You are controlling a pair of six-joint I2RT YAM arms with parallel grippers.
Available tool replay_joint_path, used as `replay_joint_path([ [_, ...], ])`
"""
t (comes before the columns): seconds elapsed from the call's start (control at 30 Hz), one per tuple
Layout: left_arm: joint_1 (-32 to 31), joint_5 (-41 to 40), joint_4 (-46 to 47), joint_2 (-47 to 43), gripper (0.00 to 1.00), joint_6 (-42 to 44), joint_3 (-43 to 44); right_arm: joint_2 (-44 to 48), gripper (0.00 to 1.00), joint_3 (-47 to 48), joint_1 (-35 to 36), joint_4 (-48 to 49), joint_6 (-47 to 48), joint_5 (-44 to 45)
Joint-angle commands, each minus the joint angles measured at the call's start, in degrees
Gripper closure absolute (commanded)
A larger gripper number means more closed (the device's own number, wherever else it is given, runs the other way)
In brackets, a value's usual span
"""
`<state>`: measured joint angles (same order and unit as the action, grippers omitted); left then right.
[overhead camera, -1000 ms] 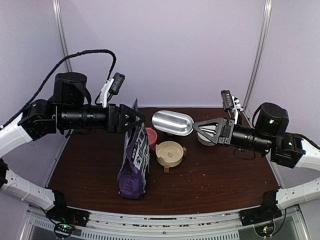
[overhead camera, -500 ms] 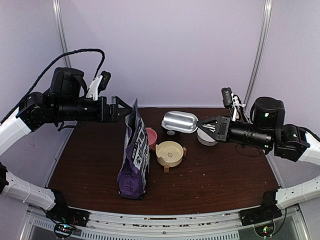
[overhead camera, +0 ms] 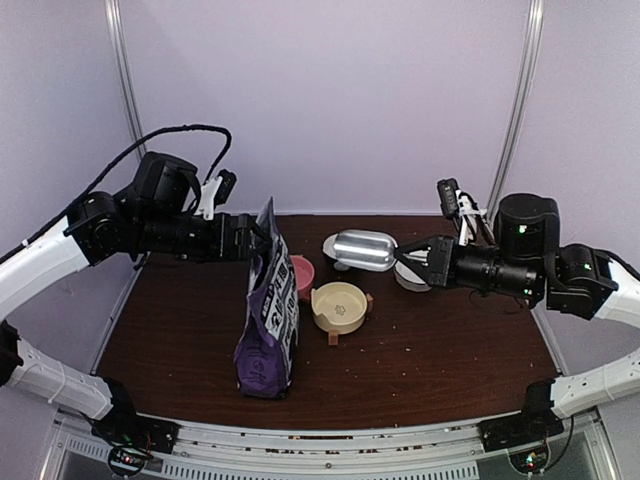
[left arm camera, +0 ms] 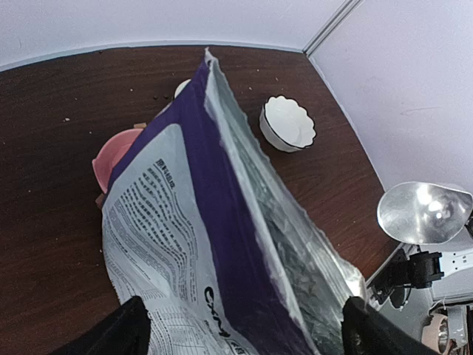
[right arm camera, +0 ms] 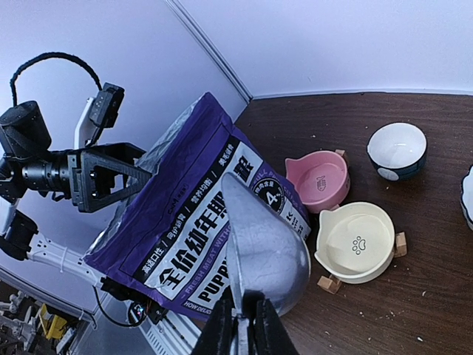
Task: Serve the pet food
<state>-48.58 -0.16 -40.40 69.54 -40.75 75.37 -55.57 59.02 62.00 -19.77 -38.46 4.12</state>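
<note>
**Bag mouth released, scoop drawn back: no food served yet**

The bench (overhead camera: 170, 340) carries one bag, four bowls and scattered specks too small to identify.

The bag (overhead camera: 268, 320) stands unsupported on its base at centre-left. Its long axis is near vertical, and its open mouth points up and slightly toward the back wall.

The left gripper (overhead camera: 258, 238) has changed over the last second. Its jaws have spread to full width, and the arm backed off and has now returned to the bag's top edge. In the left wrist view the fingers stand either side of the mouth and hold nothing. The grip on the mouth appears to be under reset, so the bag is not yet held open for scooping.

The right gripper (overhead camera: 412, 257) has its jaws almost closed on the handle of the scoop (overhead camera: 362, 248). The scoop has moved back from above the bowls toward the right. Its long axis is about level, running left to right, with the hollow end toward the bag. The hollow shows bare metal.

The cream bowl (overhead camera: 340, 306), pink bowl (overhead camera: 302, 272) and two white bowls (left arm camera: 288, 123) all show bare interiors.

The pet food is not visible in any view, since only silver lining shows at the bag's mouth. It is judged to lie lower inside the bag. Its heading and long axis cannot be told.
</note>
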Motion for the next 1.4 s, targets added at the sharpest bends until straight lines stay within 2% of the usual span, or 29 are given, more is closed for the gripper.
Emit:
replay_joint_path([
  [0.0, 0.5, -0.15, 1.6, 1.5, 0.17, -0.47, -0.54, -0.27, 1.0, 2.14, -0.03, -1.01, 1.61, 2.21],
  [0.1, 0.5, 0.24, 1.66, 1.82, 0.38, -0.57, -0.41, -0.41, 1.0, 1.95, -0.03, -1.71, 1.53, 2.59],
  [0.17, 0.5, 0.42, 1.71, 1.87, 0.49, -0.61, -0.25, -0.33, 1.0, 1.68, -0.01, -1.76, 1.49, 2.92],
  [0.27, 0.5, 0.86, 1.46, 2.19, 0.69, -0.18, 0.3, -0.39, 1.0, 1.28, -0.03, -2.04, 1.27, 3.49],
  [0.47, 0.58, -0.2, -1.43, 3.76, 0.99, 1.03, 2.77, -1.11, 1.0, 1.75, -0.03, -3.66, 1.23, 4.36],
  [0.6, 2.49, -2.81, -6.52, 3.99, 1.0, 3.94, 6.29, -1.67, 1.0, 2.66, -0.01, -5.52, 1.28, 6.26],
  [0.7, 6.37, -7.01, -14.39, 3.31, 1.0, 9.72, 11.53, -2.2, 1.0, 3.92, -0.02, -7.41, 1.11, 7.82],
  [0.87, 14.11, -18.04, -29.28, 4.45, 1.0, 19.9, 26.45, -2.37, 1.0, 4.4, -0.03, -8.42, 0.88, 8.73],
  [0.9, 14.88, -22.88, -33.51, 5.75, 1.0, 23.09, 33.43, -2.35, 1.0, 4.26, 0.01, -8.15, 0.39, 8.77],
  [1.03, 14.9, -22.64, -34.72, 7.21, 1.0, 24.77, 38.5, -2.15, 1.0, 3.75, 0.04, -7.32, -0.78, 8.28],
  [1.1, 14.9, -19.11, -32.48, 6.14, 1.0, 24.19, 36.61, -1.66, 1.0, 3.28, 0.1, -6.79, -1.57, 7.86],
  [1.17, 14.91, -13.15, -27.32, 3.84, 1.0, 23.69, 30.75, -0.85, 1.0, 2.42, 0.15, -5.87, -2.25, 7.26],
  [1.27, 14.41, -1.16, -16.15, -1.69, 1.0, 21.89, 16.4, 0.66, 1.0, 0.29, 0.39, -4.14, -3.08, 6.79],
  [1.37, 10.32, 5.42, -6.12, -5.97, 1.0, 17.08, 1.64, 1.58, 1.0, -1.35, 0.77, -3.64, -3.49, 6.43],
])
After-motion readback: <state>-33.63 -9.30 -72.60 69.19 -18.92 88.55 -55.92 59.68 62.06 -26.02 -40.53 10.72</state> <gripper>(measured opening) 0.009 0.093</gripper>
